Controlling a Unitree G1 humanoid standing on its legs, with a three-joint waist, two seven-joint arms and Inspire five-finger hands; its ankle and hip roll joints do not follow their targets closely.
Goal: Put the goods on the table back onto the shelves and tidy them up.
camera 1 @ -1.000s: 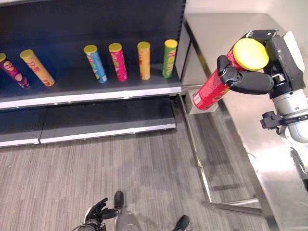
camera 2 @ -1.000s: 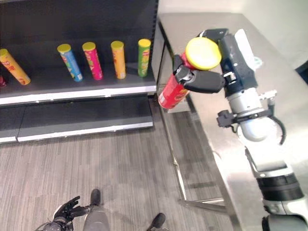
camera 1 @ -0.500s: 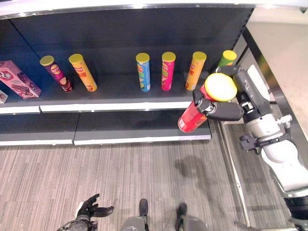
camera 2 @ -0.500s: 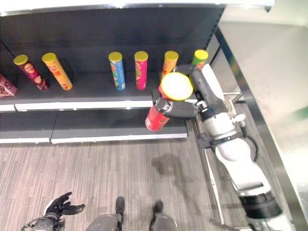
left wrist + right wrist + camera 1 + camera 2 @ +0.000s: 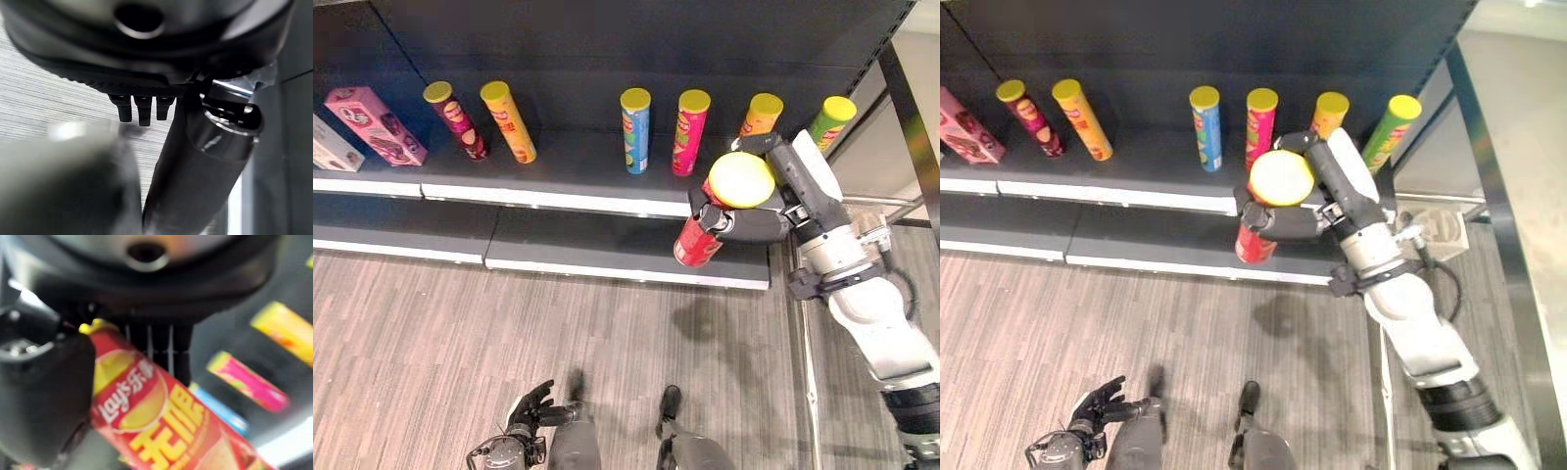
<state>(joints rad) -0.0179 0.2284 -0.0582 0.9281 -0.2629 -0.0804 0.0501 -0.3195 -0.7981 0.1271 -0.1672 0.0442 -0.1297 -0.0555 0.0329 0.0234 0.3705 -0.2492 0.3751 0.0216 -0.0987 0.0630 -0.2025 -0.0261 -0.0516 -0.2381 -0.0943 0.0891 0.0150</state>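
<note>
Red can (image 5: 698,238) gripped by right hand (image 5: 759,211), held before the shelf (image 5: 568,176).
Six cans are stood along it at 12 o'clock; left hand (image 5: 526,411) hung relaxed, fingers spread.

Six tubes (image 5: 635,129) standing along upper shelf (image 5: 558,186), boxes (image 5: 374,125) at left

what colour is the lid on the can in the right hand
Yellow, on the red can; clearest in the left eye view.

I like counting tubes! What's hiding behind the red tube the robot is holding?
Behind the red tube in the right hand stands an orange tube on the shelf. Only its yellow lid and top show; the hand covers the rest.
</note>
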